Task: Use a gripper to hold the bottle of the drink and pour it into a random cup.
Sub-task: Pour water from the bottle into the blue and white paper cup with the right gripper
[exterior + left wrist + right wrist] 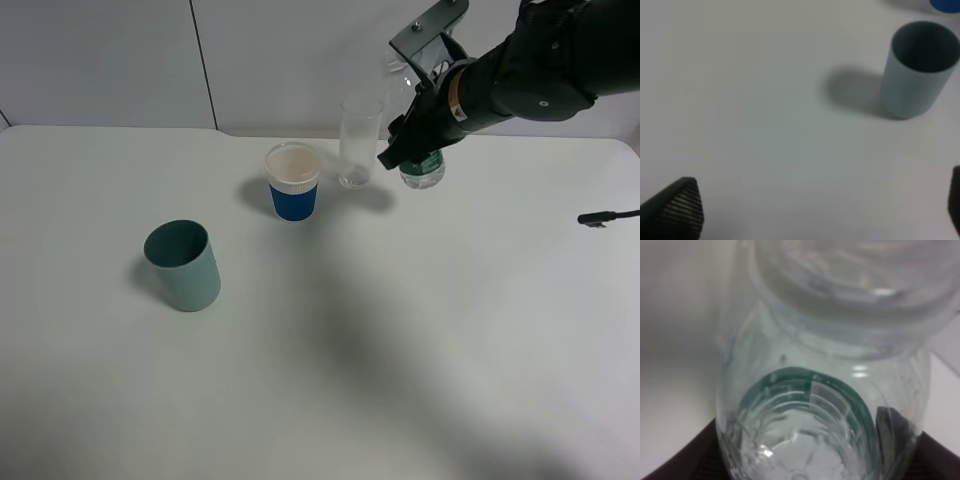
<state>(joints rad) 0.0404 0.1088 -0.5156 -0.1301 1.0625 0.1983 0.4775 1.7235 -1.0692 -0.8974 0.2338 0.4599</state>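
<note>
The clear bottle with a dark green label (426, 168) is held in the air over the back of the table, leaning slightly, right beside the straight clear glass (358, 142). My right gripper (405, 145) is closed around its body. In the right wrist view the bottle (825, 390) fills the picture, with a black finger (680, 465) pressed against each side. A blue cup with a white rim (293, 182) stands left of the glass. A teal cup (183, 265) stands further front left and also shows in the left wrist view (917, 70). My left gripper (815, 210) is open and empty over bare table.
A black cable end (605, 217) lies at the table's right edge. The white table (400, 350) meets a white wall close behind the glass and bottle. A corner of the blue cup (945, 4) shows in the left wrist view.
</note>
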